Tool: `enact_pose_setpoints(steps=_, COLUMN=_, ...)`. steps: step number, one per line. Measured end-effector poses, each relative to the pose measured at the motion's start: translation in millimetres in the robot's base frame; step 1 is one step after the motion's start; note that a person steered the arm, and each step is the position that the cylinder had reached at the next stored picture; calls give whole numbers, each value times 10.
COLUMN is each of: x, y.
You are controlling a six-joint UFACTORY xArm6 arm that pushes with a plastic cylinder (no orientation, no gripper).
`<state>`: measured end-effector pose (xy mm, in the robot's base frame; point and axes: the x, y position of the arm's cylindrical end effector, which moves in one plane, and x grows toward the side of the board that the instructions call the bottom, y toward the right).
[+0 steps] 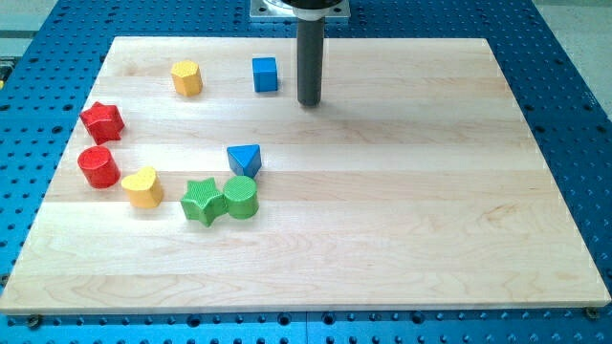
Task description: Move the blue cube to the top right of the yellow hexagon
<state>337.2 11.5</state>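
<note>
My rod stands upright at the far side of the board, my tip (309, 102) just right of the blue cube (265, 75), apart from it; I have no claw, only this rod. The yellow hexagon (186, 77) sits left of the cube, both far

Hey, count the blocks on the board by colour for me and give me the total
Red: 2, the red star and red cylinder
Yellow: 2, the yellow hexagon and yellow heart
Blue: 2, the blue cube and blue triangle
Green: 2, the green star and green cylinder
Total: 8
</note>
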Motion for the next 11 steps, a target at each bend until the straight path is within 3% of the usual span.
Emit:
enact_pose_setpoints(steps=2, x=6, y=6)
enact_pose_setpoints(steps=5, x=-701, y=-1063)
enact_pose_setpoints(steps=7, x=-647, y=-1626)
enact_pose_setpoints(steps=8, x=-333, y=-1825)
enact_pose_setpoints(steps=10, x=602, y=-1267)
enact_pose_setpoints(steps=11, x=706, y=-1882)
